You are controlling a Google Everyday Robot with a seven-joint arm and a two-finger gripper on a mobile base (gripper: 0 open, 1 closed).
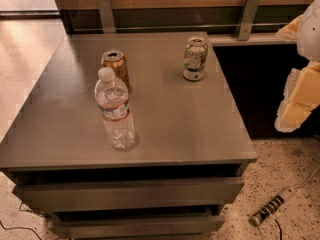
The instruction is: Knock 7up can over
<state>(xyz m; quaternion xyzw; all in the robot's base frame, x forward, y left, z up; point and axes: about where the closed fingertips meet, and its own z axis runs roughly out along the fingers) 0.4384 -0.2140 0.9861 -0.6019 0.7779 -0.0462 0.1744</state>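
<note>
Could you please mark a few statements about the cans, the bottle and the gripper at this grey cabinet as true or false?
1. The small pale silvery-white 7up can with green markings stands upright on the grey cabinet top. True.
2. The clear plastic water bottle lies on its side. False: it stands upright.
3. The copper-orange can stands just behind the bottle. True.
4. The gripper touches the 7up can. False: it is at the right edge of the view, beyond the cabinet, apart from the can.
</note>
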